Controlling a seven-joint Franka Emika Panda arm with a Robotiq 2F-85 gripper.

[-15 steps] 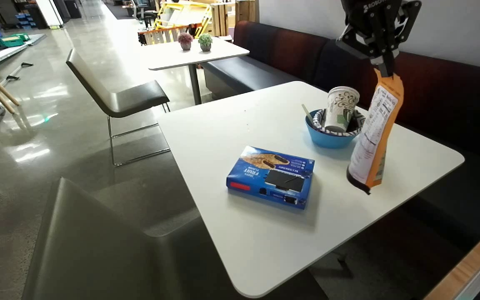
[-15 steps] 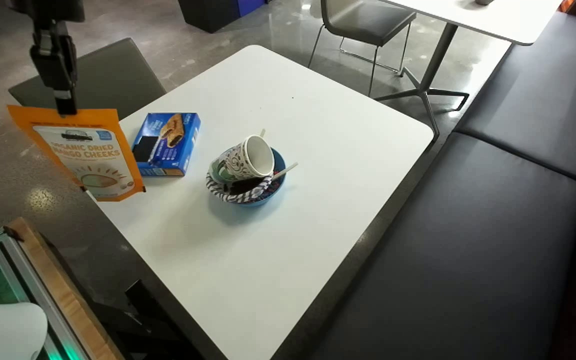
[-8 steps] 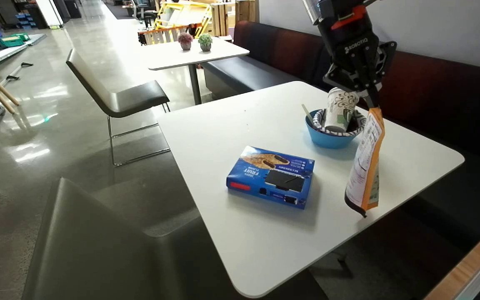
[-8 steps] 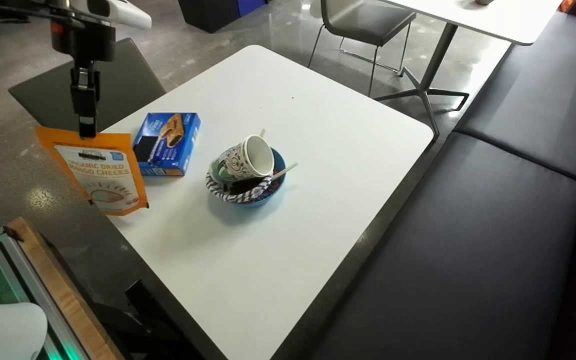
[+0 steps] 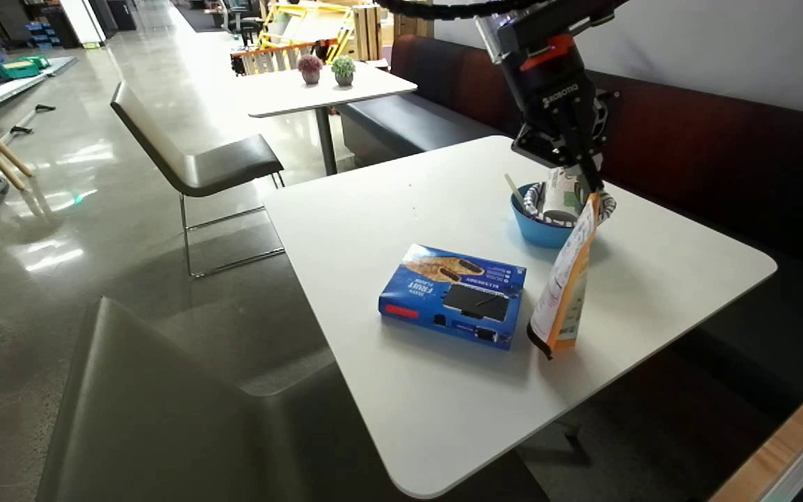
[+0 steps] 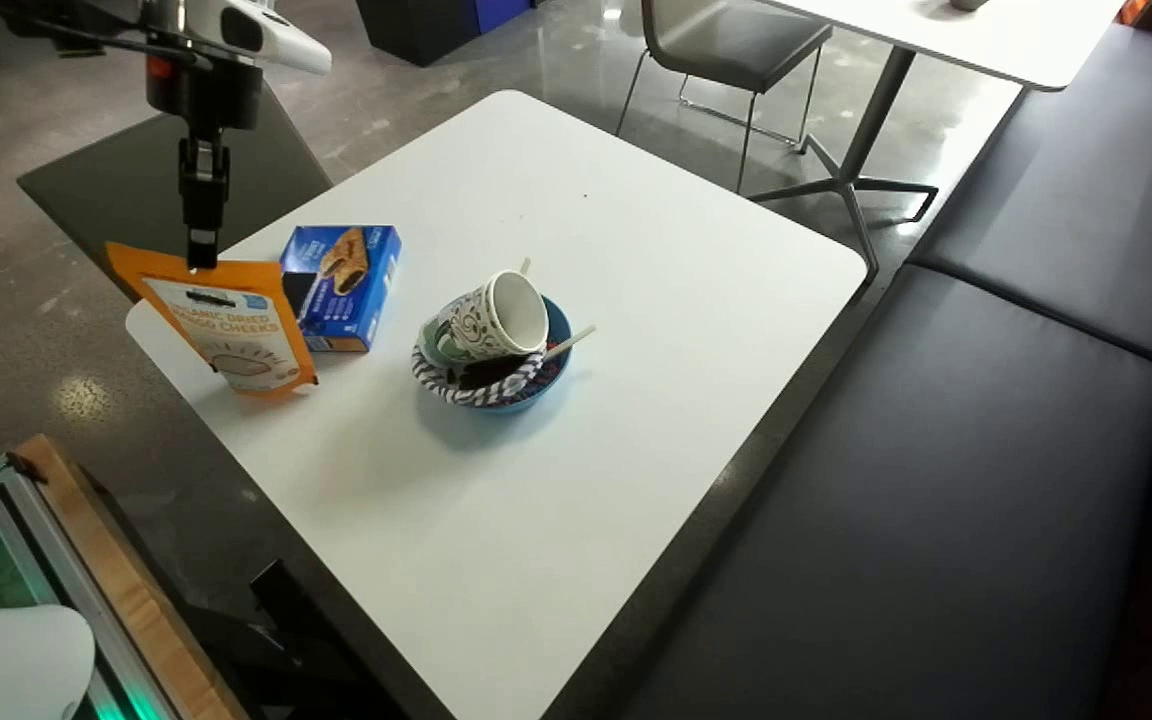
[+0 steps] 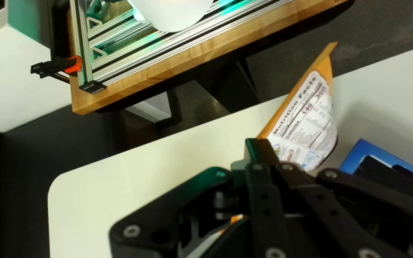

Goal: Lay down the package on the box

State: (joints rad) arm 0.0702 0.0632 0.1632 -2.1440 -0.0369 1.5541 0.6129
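The package, an orange pouch with a white label [image 5: 563,286], hangs from my gripper [image 5: 592,185] by its top edge. In an exterior view its front print shows [image 6: 246,335]. The fingers [image 6: 202,252] are shut on it; in the wrist view the fingertips [image 7: 262,143] pinch the pouch [image 7: 305,118]. The blue box [image 5: 450,300] lies flat on the white table, and it also shows in an exterior view [image 6: 351,290] and in the wrist view [image 7: 396,175]. The pouch hangs beside the box, its lower end low over the table; I cannot tell whether it touches.
A blue bowl [image 5: 537,230] holding a paper cup [image 6: 481,320], a striped item and a stick stands on the white table [image 6: 636,450] near the gripper. A wooden-edged robot stand [image 7: 206,50] is beyond the table edge. Chairs [image 5: 227,164] and a bench [image 6: 936,500] surround the table.
My gripper has come down with the pouch and moved toward the blue box. The pouch is now right beside the box. Box, bowl and cup have not moved.
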